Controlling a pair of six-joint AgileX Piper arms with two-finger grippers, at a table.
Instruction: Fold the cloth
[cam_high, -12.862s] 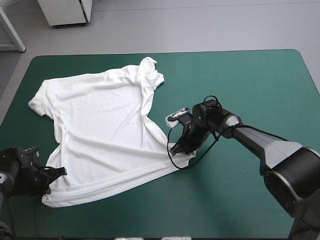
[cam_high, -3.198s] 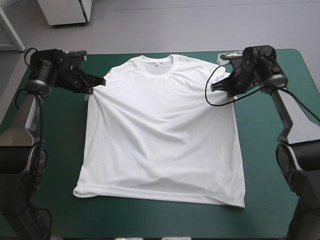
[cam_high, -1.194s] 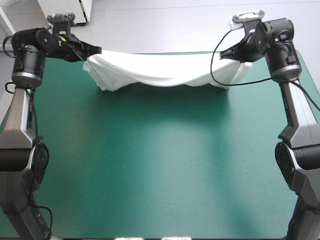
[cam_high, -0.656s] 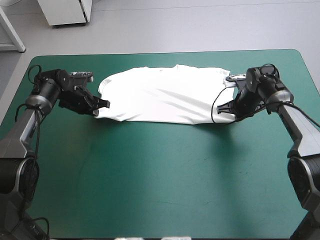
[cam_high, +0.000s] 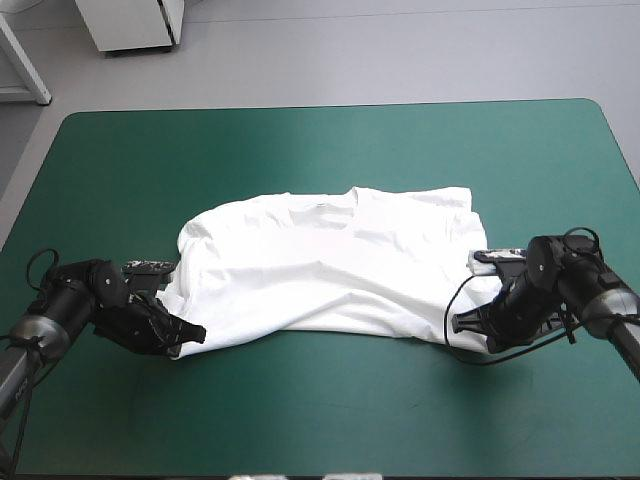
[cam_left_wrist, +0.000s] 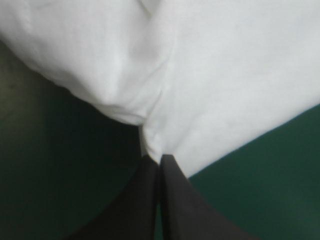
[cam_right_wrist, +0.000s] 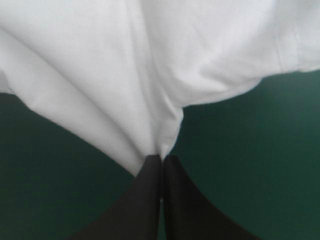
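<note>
High view has the T-shirt (cam_high: 320, 260) lying as a wide white band across the middle of the teal-green cover (cam_high: 320, 420), doubled over on itself, with its neck opening (cam_high: 330, 203) showing at the middle of the far edge. The fabric is loosely rumpled, and its near edge runs in an uneven line between the two grippers.

The left arm (cam_high: 60, 310) comes in low from the table's near left side, its forearm stretched close over the cover and its wrist aimed toward the shirt. The left gripper (cam_high: 190, 335) sits at the shirt's near left corner, down at table level. The right arm (cam_high: 600, 300) reaches in low from the right edge, with the wrist bent inward so that the right gripper (cam_high: 462, 322) points toward the table's middle at the shirt's near right corner. The two grippers are well apart, one at each end of the near edge.

Left wrist view shows the black fingers (cam_left_wrist: 145, 200) pressed together into one pointed arch, with a pinch of white cloth gathered at their tip and creases fanning out from it. Right wrist view shows the same: the fingers (cam_right_wrist: 145, 200) all but closed, a narrow point of the shirt's corner caught between them, cover on both sides of it.
</note>
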